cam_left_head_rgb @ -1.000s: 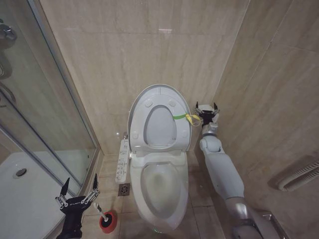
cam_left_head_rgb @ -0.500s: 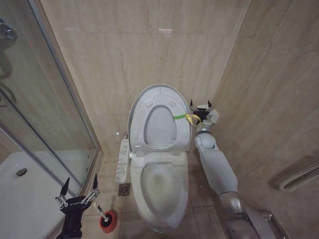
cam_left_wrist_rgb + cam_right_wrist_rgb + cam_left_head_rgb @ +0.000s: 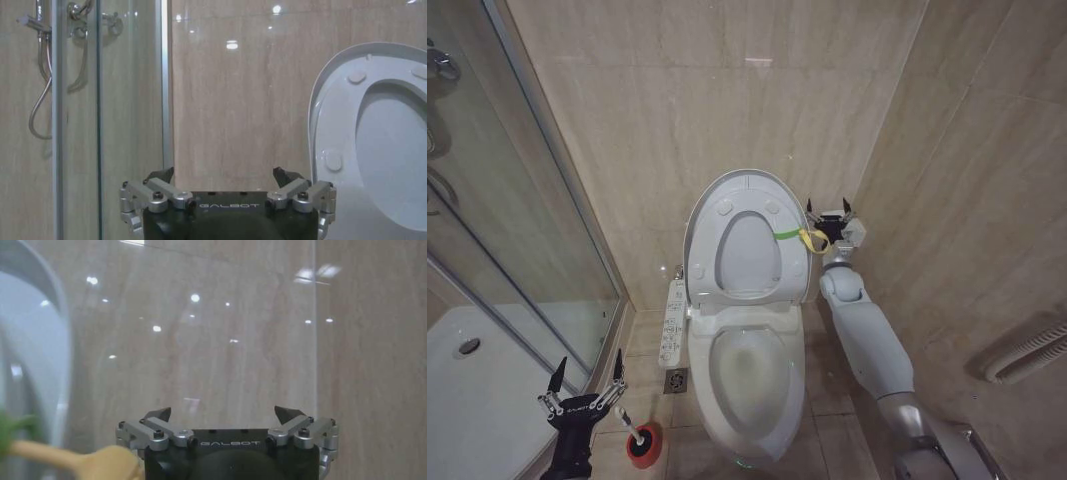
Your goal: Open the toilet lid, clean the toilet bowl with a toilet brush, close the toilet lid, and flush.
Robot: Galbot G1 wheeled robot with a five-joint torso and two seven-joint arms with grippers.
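Note:
The toilet lid (image 3: 749,181) stands raised against the back wall, with the ring seat (image 3: 712,250) tipped up in front of it. Below lies the uncovered toilet bowl (image 3: 749,375). A green and yellow strap (image 3: 795,236) hangs off the lid's right edge. My right gripper (image 3: 828,209) is open just right of that edge, close to the strap's yellow end (image 3: 80,460). The lid's rim (image 3: 40,355) shows beside my right gripper (image 3: 223,414). At the lower left my left gripper (image 3: 588,363) is open, above the toilet brush (image 3: 627,424) in its red cup (image 3: 647,447). The lid (image 3: 327,90) shows past my left gripper (image 3: 227,175).
A white button-covered control panel (image 3: 672,322) runs along the toilet's left side, with a floor drain (image 3: 676,380) near it. A glass shower screen (image 3: 517,200) and white shower tray (image 3: 487,400) close off the left. Tiled walls stand close behind and at the right.
My right gripper has shifted a little left, toward the lid's edge and the strap. The left arm, lid and brush have not moved.

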